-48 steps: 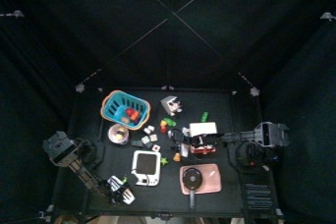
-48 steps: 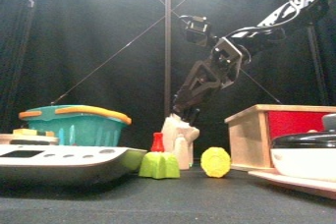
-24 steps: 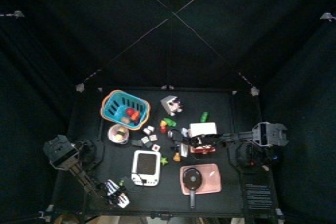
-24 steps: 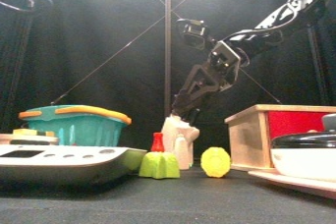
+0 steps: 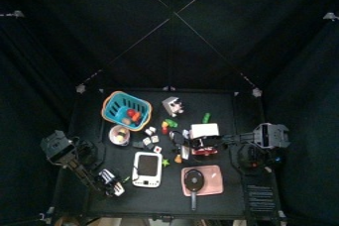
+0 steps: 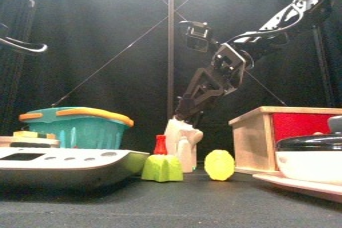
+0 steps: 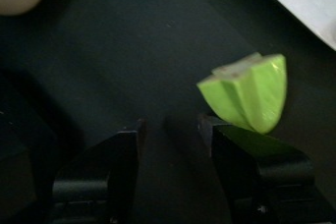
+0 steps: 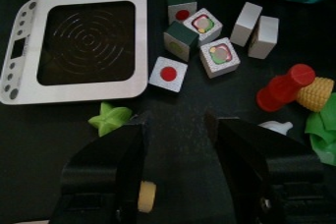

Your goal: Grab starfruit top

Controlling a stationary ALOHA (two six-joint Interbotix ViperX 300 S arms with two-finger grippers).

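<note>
**Top view:** the left gripper [image 5: 109, 180] sits low at the table's [image 5: 212, 101] front-left corner, just beside the white device [image 5: 147, 169]. The starfruit shows as a small green star just beside the device.

**Front view:** the starfruit [image 6: 162, 168] is a lumpy yellow-green piece with ridged lobes. It rests on the table touching or just beside the white device's near end, with a yellow round piece [image 6: 219, 164] close on its other side. The right arm hangs above, behind them.

**Left wrist view:** the fingers [image 7: 121, 154] are spread wide with nothing in the gap. The starfruit lies just beyond one fingertip, outside that gap and apart from it. It is bright green with sharp lengthwise ribs and a pale cut end.

**Right wrist view:** the right gripper [image 8: 182, 122] also stands released and empty. The starfruit [image 8: 110, 118] shows as a small green star just beside one fingertip, against the device's long edge.
</note>
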